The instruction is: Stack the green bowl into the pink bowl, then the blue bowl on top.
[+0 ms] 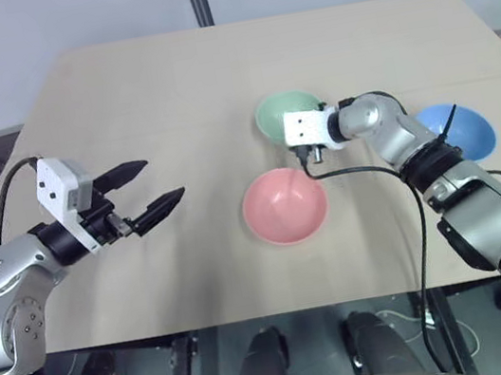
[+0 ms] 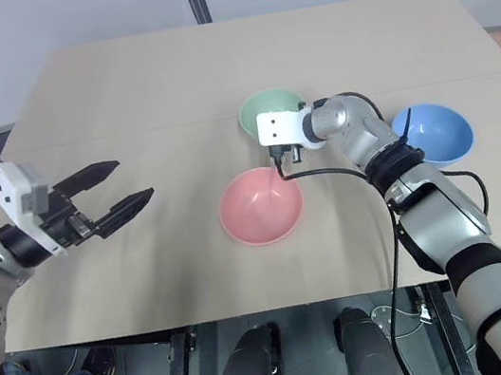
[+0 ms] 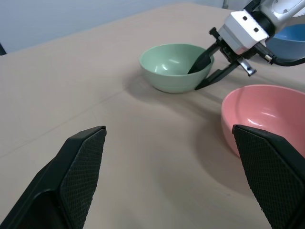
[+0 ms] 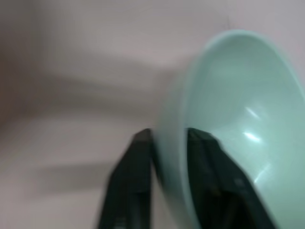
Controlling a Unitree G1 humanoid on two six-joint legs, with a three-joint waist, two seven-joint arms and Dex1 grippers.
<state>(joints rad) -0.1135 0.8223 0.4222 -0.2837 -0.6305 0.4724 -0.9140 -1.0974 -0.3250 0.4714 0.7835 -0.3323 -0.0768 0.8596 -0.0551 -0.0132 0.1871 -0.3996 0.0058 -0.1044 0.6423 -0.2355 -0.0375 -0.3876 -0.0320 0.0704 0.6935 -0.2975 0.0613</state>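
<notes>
The right pincer (image 3: pixel 206 71) is closing on the green bowl's (image 3: pixel 174 66) rim, one finger inside, one outside. The pink bowl (image 1: pixel 283 206) sits just beside it, the blue bowl (image 1: pixel 464 129) behind its arm. The left pincer (image 1: pixel 156 186) hovers wide open, well apart.

- Bright, even overhead light across the table (image 1: pixel 149 98); soft, faint shadows.
- Small glare spots inside the green bowl (image 3: pixel 174 64).
- Right wrist view smeared, with soft edges on the black fingers (image 4: pixel 131 191).
- Head views sharp.
</notes>
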